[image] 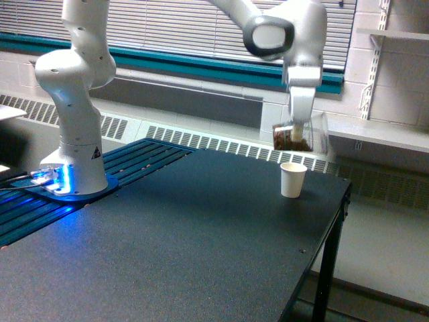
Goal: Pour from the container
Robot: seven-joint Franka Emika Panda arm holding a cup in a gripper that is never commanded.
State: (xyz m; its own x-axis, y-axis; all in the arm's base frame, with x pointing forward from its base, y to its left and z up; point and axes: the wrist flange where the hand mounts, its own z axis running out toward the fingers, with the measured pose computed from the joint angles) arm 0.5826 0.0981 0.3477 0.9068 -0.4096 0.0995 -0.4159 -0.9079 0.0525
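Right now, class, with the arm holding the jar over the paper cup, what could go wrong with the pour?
1. The jar hangs above the small paper cup, so brown bits may miss its narrow mouth.
2. The cup looks light and stands near the table edge; a knock could topple it off.

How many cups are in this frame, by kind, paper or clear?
Paper cup, white, standing on the table: 1
Clear cup with brown bits inside, held in the gripper above the paper cup: 1
Total: 2
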